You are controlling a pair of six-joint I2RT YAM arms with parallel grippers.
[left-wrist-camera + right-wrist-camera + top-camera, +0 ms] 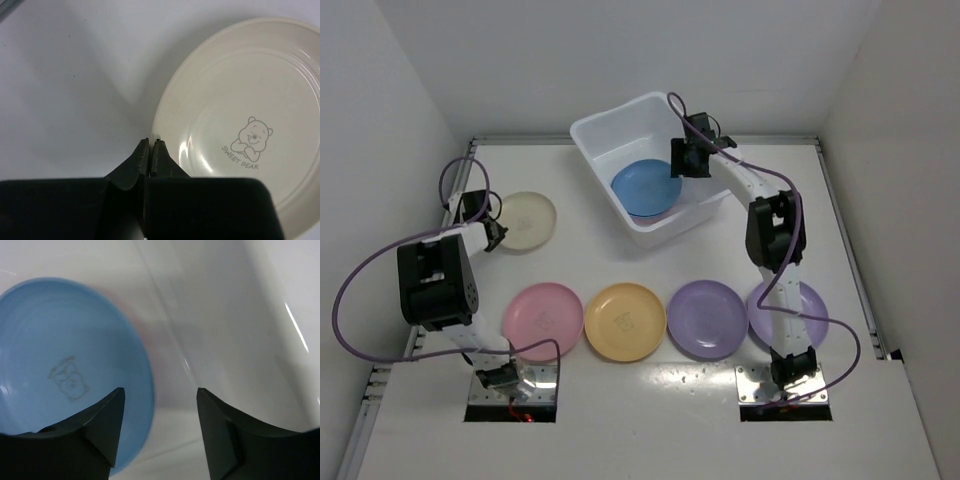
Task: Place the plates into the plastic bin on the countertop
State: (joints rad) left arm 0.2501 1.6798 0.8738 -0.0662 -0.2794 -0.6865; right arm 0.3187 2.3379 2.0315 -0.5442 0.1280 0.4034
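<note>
a: where do things stand?

b: one blue plate (645, 188) lies flat in the plastic bin (610, 112). the right claw (159, 392) hangs over it, spread wide and holding nothing, so i'd judge that drop is done.

a: and the other arm?

b: the left claw (151, 142) is pressed closed right at the near rim of the cream plate (240, 130), which sits flat on the surface (65, 75). i can see the rim caught inside it.

a: so how should it lift that plate?

b: my guess is to stay closed and keep the rim pinched firmly. the rim looks thin and slick, so lift slowly and keep it level.

a: what about the rest?

b: a pink plate (543, 320), a yellow plate (625, 320) and two purple plates (705, 318) lie in a row near the bases.
</note>
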